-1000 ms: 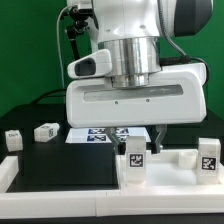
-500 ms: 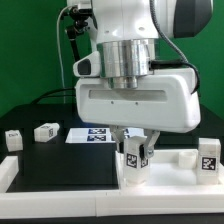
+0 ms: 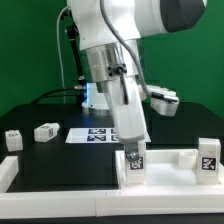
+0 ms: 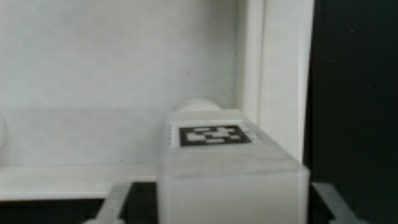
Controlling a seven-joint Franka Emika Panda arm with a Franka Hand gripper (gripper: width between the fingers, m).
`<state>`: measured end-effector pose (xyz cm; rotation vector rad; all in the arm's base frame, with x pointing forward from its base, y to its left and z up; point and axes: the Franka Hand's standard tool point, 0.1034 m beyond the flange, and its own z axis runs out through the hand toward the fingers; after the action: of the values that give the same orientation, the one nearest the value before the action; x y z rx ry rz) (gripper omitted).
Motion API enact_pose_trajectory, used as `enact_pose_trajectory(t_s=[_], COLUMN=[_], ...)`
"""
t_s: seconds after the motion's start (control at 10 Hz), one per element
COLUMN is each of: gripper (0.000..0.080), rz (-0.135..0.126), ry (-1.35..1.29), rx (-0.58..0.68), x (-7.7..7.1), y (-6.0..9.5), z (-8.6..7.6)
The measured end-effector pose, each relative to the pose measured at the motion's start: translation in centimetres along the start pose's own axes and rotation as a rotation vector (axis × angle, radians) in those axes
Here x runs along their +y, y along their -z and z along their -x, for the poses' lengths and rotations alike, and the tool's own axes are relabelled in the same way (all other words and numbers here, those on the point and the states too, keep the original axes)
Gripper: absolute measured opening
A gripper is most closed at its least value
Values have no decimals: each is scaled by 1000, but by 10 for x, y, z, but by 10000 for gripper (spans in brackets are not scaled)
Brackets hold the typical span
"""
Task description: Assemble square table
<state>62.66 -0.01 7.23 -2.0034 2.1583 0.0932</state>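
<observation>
White arm [image 3: 112, 55] is filling most of my exterior view, leaning down toward the near right of the black table [image 3: 60, 165]. The marker board [image 3: 98, 135] is lying flat farther back. Three loose legs are in view: two on the left [image 3: 12, 140] [image 3: 45, 130] and one at the right edge [image 3: 208, 157]. The fingers [image 4: 128, 205] are clamping a fourth leg [image 3: 134, 168], which is standing upright on a white ledge [image 3: 178, 165] at the near right, its tag showing in the wrist view.
</observation>
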Motion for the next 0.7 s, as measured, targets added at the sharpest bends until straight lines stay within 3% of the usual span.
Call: enact_pose_trajectory(t_s=[0.2,0.3,0.4,0.5,0.7], gripper=[320,496,496,616,639], rz=[1,4,6,12,18], ry=[114,261,452,557,681], rx=[8,25,45,52,52], x=[0,-1,-2,-2,-2], y=[0,0,0,1,0], z=[1,4,7,10,7])
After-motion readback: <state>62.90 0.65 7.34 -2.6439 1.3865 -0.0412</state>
